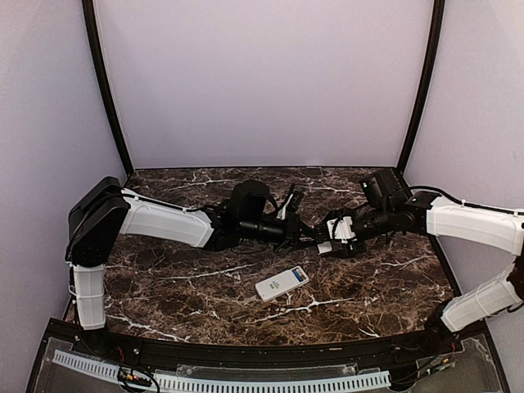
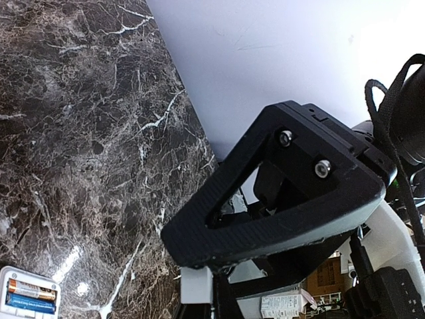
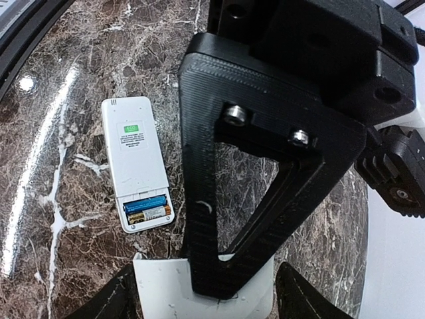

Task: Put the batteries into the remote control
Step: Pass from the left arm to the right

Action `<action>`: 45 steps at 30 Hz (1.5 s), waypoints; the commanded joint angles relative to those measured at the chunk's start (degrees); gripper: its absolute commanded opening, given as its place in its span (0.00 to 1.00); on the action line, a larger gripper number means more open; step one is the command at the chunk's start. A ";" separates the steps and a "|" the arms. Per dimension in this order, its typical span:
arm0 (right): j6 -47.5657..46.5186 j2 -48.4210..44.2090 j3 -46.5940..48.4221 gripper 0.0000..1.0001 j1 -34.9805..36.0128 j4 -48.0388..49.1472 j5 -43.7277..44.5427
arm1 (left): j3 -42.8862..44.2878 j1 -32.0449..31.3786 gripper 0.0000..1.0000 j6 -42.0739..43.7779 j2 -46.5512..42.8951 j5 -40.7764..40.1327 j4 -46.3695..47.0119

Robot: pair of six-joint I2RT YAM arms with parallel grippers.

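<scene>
Two arms meet nose to nose above the middle of the marble desk (image 1: pixel 385 286) in the overhead view. The left claw (image 1: pixel 309 237) and right claw (image 1: pixel 329 239) share a small white cover plate (image 1: pixel 325 246). The remote control (image 1: pixel 282 283) lies flat on the desk just in front of them, apart from both.

From the left wrist, a corner of the remote sits at the bottom left, its compartment open. The batteries (image 2: pixel 30 297) lie side by side inside, one gold and one blue.

From the right wrist, the left claw is clenched on the plate's edge. The right claw is released, its dark fingers (image 3: pixel 109 302) standing either side of the plate. The remote lies face down beyond them, with both batteries seated at its near end.
</scene>
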 commanded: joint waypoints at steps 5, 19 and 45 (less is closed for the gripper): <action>-1.12 0.67 1.74 0.62 0.73 -2.06 -0.31 | -0.93 0.10 0.00 1.71 -2.04 1.12 0.74; -1.56 0.39 1.66 0.46 1.03 -1.51 0.50 | -0.67 0.14 0.00 1.12 -1.25 1.62 1.51; -1.61 -0.74 0.72 0.39 1.08 -1.73 1.73 | -4.06 0.62 0.46 3.78 -2.92 1.18 1.92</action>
